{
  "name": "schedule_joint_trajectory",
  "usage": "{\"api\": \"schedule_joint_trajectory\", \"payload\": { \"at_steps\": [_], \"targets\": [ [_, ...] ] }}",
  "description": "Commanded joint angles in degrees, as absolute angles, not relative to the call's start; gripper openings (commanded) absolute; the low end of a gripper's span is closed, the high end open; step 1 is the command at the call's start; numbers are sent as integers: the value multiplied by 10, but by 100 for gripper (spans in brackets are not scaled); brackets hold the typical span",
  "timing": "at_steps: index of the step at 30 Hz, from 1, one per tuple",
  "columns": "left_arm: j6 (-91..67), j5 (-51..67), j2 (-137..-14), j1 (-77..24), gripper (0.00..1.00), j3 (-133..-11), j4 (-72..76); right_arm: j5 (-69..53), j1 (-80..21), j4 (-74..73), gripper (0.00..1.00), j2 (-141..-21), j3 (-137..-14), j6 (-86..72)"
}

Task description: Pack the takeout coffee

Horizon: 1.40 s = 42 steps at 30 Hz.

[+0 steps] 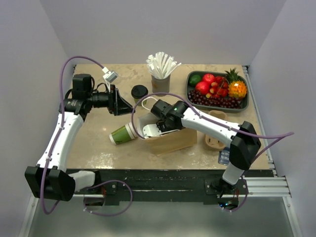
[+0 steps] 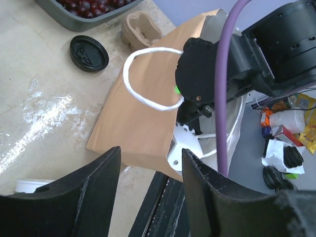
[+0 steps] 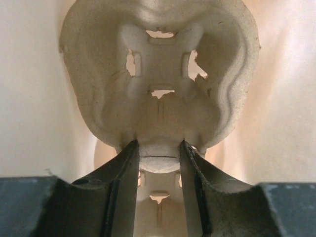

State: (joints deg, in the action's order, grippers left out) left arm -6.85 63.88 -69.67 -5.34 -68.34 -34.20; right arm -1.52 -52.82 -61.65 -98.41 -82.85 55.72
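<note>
Brown paper bag [image 1: 174, 142] stands upright on the table, its mouth facing up; the right gripper [image 3: 158, 157] reaches inside it, fingers clenched on one lobe of a pulp cup carrier [image 3: 158, 94], with the paper walls close on both sides. The left gripper [image 2: 150, 153] hangs above the table with its fingers spread and nothing between them; the takeout coffee [image 1: 122, 134] lies on its side just beside the bag, held by neither arm; a round black lid [image 1: 139, 92] sits apart from it, further back, near the grey cup of straws [image 1: 161, 79]. The step in hand, as I judge it, is to seat the carrier; it is better to push it deep and flat against the bag's bottom, then to let go fully before drawing back, so that it is not dragged out. After that the cup should be taken around its body, gently, because paper crushes easily.
</note>
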Motion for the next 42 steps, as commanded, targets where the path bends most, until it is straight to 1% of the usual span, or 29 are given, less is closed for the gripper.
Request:
{"api": "schedule_joint_trajectory", "payload": {
  "at_steps": [1,2,3,5,6,7,8,9,10,11,12,13,14,17,20,21,22,23,24,26,28,31,35,36,39,42],
  "targets": [
    [-45,652,-699,-57,57,-685,-340,-53,-521,-610,42,-932,-827,547],
    [-40,651,-700,-57,57,-684,-343,-59,-522,-608,48,-927,-829,541],
    [-32,645,-703,-57,57,-685,-358,-66,-522,-607,50,-924,-834,537],
    [23,630,-709,-57,57,-696,-387,-83,-521,-612,64,-915,-838,529],
    [56,608,-716,-57,57,-702,-430,-86,-521,-612,65,-911,-839,526],
    [128,593,-720,-57,59,-707,-454,-89,-522,-613,66,-908,-839,525],
    [169,577,-723,-57,60,-716,-478,-91,-521,-612,68,-901,-838,522],
    [212,542,-732,-57,61,-719,-531,-91,-521,-612,71,-897,-837,520],
    [303,523,-736,-57,63,-721,-560,-92,-521,-613,73,-893,-837,520],
    [342,506,-741,-57,66,-722,-582,-91,-521,-608,85,-889,-837,515],
    [371,471,-748,-57,73,-722,-613,-88,-521,-606,86,-879,-837,512],
    [416,456,-750,-57,84,-720,-623,-88,-521,-604,97,-875,-838,509],
    [432,443,-751,-57,85,-714,-628,-87,-521,-602,99,-870,-840,505],
    [452,412,-754,-57,86,-706,-617,-78,-521,-601,99,-855,-853,493],
    [390,392,-776,-61,83,-723,-559,-78,-521,-607,99,-840,-876,487],
    [295,348,-803,-64,78,-733,-520,-79,-521,-607,99,-832,-888,486],
    [258,334,-819,-64,78,-761,-516,-77,-521,-605,99,-828,-895,478],
    [229,331,-834,-64,77,-770,-519,-77,-520,-605,99,-824,-901,475],
    [166,330,-847,-65,77,-774,-512,-76,-521,-603,99,-821,-910,471],
    [97,314,-844,-67,78,-757,-484,-65,-521,-584,99,-808,-911,455],
    [26,284,-844,-89,81,-738,-449,-59,-521,-557,99,-798,-898,441],
    [4,229,-867,-136,83,-735,-425,-45,-521,-547,99,-797,-890,433],
    [-25,183,-933,-178,84,-767,-428,-30,-521,-541,99,-801,-892,426],
    [-23,136,-944,-189,85,-774,-439,-26,-521,-539,99,-801,-892,426],
    [-6,75,-985,-192,86,-788,-470,-26,-521,-526,99,-799,-890,418],
    [12,58,-1002,-192,86,-775,-481,-30,-522,-518,99,-795,-889,412]
  ]
}}
